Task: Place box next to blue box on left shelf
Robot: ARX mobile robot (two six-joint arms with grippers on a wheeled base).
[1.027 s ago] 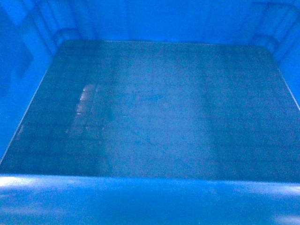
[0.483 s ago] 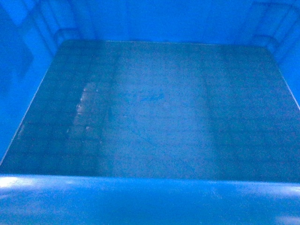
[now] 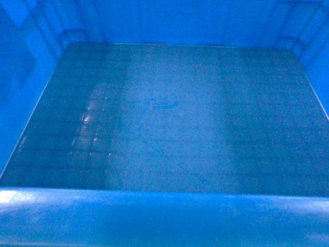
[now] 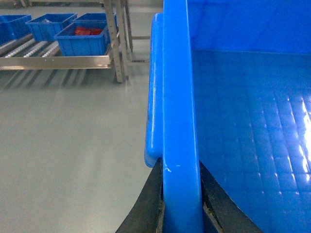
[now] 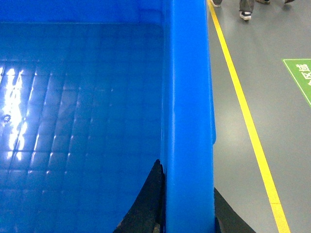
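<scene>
— What's on the left?

— Rack (image 4: 58,60) w/ rollers, three small blue bins (image 4: 82,39) on it, one w/ red stuff inside. Bare grey floor (image 4: 63,145) between it & the robot.

— And the box?

— Box (image 3: 164,118) is up off the floor, filling the head cam. Left gripper (image 4: 181,213) clamped on its left rim, one finger each side of the wall. Right gripper (image 5: 187,213) same on the right rim.

— Right side?

— Yellow line (image 5: 248,121), green floor mark (image 5: 300,77), someone's feet (image 5: 246,9) far off.
</scene>
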